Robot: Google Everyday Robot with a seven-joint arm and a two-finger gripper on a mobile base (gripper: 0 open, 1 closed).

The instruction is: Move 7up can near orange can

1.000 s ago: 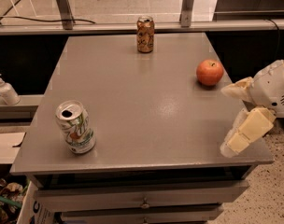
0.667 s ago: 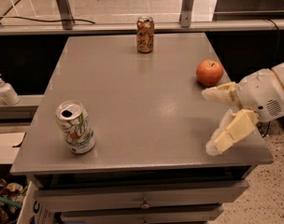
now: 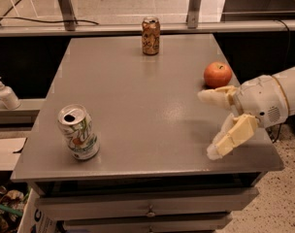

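A 7up can stands upright at the front left corner of a grey table, its opened top showing. At the table's front right, the robot's gripper hangs above the surface with its two pale fingers spread wide and nothing between them, well apart from the can. Just behind the gripper sits a red-orange apple. At the far edge, near the middle, the orange can stands upright, far from the 7up can.
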